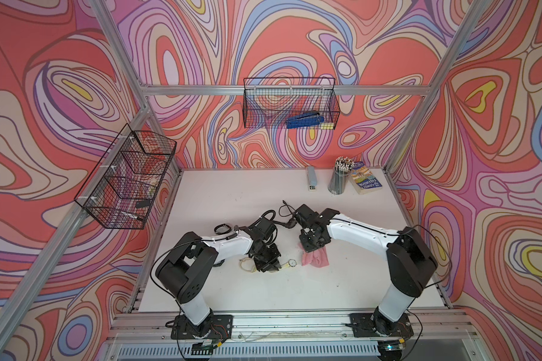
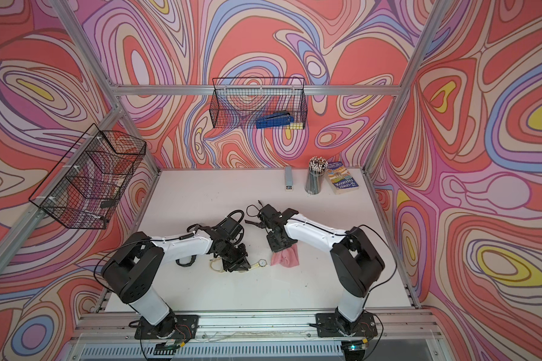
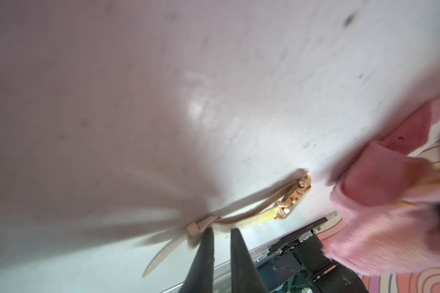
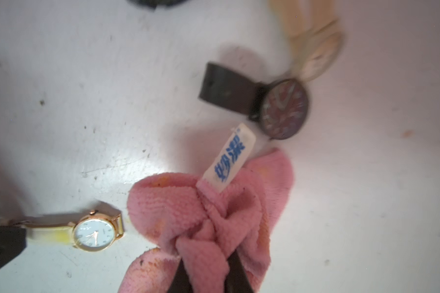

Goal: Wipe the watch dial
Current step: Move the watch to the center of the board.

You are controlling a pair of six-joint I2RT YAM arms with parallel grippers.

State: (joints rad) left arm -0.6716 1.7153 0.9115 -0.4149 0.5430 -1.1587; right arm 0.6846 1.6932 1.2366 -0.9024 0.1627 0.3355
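While right jaws pinch 1 pink cloth, left jaws stand open beside 1 gold watch.

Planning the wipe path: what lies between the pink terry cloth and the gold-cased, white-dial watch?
Only bare white tabletop, seen in the right wrist view, separates pink terry cloth from gold-cased watch.

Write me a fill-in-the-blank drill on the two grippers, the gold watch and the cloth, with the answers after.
1. The right gripper is shut on a cloth of ____ colour.
2. The left gripper is open beside the gold watch's ____.
3. The watch's dial is ____, set in a gold case.
4. The dial faces ____, with the cloth beside it, not on it.
Answers: pink; strap; white; up.
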